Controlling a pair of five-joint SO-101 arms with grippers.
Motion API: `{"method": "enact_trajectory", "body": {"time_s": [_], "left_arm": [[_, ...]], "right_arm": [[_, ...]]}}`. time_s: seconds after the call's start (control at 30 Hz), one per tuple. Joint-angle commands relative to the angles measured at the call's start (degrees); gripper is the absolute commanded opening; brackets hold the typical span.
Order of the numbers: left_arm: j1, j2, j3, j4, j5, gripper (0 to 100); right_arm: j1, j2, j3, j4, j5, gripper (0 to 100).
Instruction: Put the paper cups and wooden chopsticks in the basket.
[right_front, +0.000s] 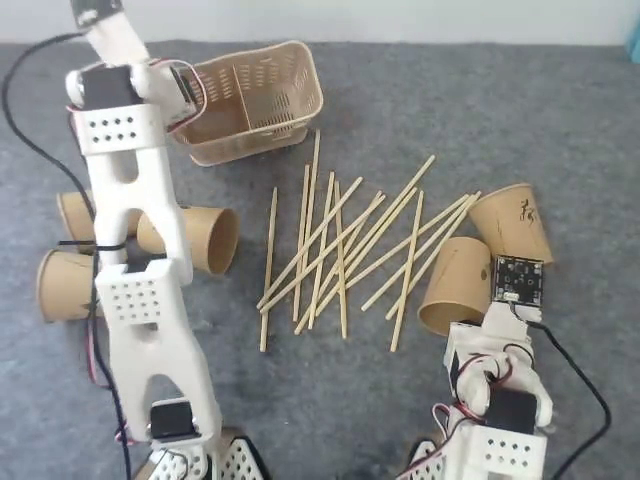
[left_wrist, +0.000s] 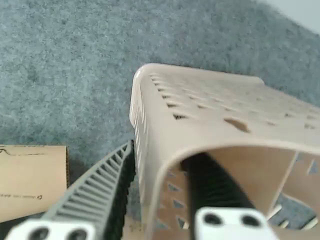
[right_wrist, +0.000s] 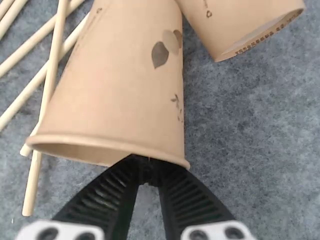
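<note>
Right wrist view: paper cup (right_wrist: 115, 85) rim touching right hand (right_wrist: 142, 167) tips.

Left arm (right_front: 140, 260) covering parts of three paper cups (right_front: 205, 240) by the tabletop's (right_front: 420, 110) left edge, basket (left_wrist: 210, 115) cut off by a picture's edge, another cup (right_wrist: 240, 25) with its base cropped away

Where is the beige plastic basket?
The beige plastic basket is far left in the high view, behind the wooden chopsticks; the left hand's open fingers straddle its wall.

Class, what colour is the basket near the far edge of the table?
Beige. The basket has slotted walls; the high view shows it best.
</note>
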Motion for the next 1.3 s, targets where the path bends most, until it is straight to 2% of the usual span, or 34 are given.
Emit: {"method": "enact_trajectory", "body": {"time_s": [0.0, 0.33, 0.63, 1.0, 1.13, 1.27], "left_arm": [[-0.4, 0.7, -8.4, 2.1, 3.2, 29], [-0.4, -6.5, -11.1, 2.3, 3.0, 29], [-1.6, -7.3, -8.0, 2.3, 2.9, 29], [0.5, -6.8, -6.4, 1.8, 1.6, 29], [-0.9, -6.5, -5.2, -0.8, 1.6, 28], [-2.1, -4.1, -2.8, -5.5, 1.6, 22]], "right_arm": [[-0.3, 0.0, -2.0, 0.1, 0.7, 1.7], [-0.4, 0.0, -2.0, 0.1, 0.7, 1.7], [-0.4, 0.0, -2.0, 0.1, 0.7, 1.7], [-0.4, 0.0, -2.0, 0.1, 0.7, 1.7], [-0.3, 0.0, -2.0, 0.1, 0.7, 1.7], [-0.3, 0.0, -2.0, 0.2, 0.7, 1.7]]}}
